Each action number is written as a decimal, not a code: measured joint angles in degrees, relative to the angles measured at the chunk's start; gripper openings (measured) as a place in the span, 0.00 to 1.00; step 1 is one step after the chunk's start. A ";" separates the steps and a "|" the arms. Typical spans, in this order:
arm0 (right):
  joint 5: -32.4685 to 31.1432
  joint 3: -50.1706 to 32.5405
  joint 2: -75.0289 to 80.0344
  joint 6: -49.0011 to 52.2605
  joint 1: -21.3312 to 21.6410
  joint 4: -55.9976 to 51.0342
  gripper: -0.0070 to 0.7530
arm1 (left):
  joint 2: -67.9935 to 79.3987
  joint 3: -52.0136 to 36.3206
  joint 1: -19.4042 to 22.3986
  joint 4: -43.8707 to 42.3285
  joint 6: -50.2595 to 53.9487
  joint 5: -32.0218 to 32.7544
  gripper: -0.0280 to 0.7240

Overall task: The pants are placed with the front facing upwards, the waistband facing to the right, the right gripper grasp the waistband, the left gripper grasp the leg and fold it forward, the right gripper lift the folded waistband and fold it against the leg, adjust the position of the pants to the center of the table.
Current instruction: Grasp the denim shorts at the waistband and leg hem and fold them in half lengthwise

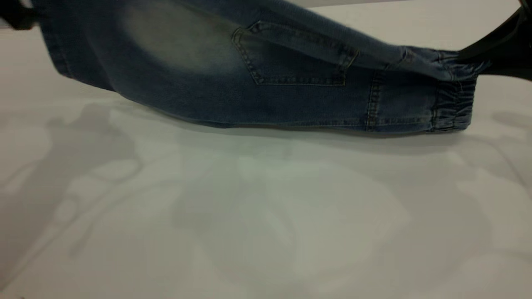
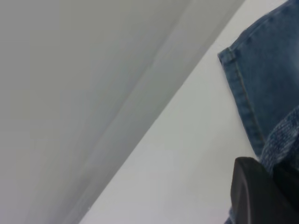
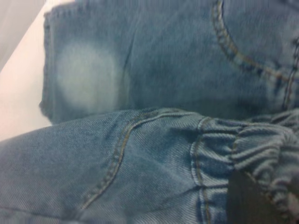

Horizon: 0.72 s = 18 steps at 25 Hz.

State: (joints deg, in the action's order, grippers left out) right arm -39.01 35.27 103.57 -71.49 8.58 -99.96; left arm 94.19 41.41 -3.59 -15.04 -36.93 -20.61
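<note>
- Right gripper (image 1: 467, 58), a black angular claw, clamps the ruched elastic waistband (image 1: 453, 104) of the small blue denim pants (image 1: 249, 83).
- Left gripper (image 1: 18, 16), black, rounded, pinches the leg end at the opposite side.
- Pants hang stretched between both claws, square back pocket (image 1: 291, 58) showing, lower edge touching the plain white table (image 1: 266, 216).

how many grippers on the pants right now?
2. The left gripper holds the pants at the leg end; the right gripper holds the waistband. Jaws partly hidden by denim.
</note>
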 joint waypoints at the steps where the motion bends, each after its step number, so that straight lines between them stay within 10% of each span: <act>1: 0.72 0.10 0.00 0.23 0.00 -0.07 0.07 | 2.09 1.69 0.00 -0.06 0.00 0.00 0.11; 18: 7.29 3.83 5.75 0.77 0.00 -0.01 0.08 | 23.66 20.91 -4.31 0.22 0.00 -0.82 0.11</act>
State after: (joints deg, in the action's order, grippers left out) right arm -31.72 39.10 109.32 -70.72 8.58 -99.97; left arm 117.85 62.31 -7.90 -14.82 -36.93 -21.43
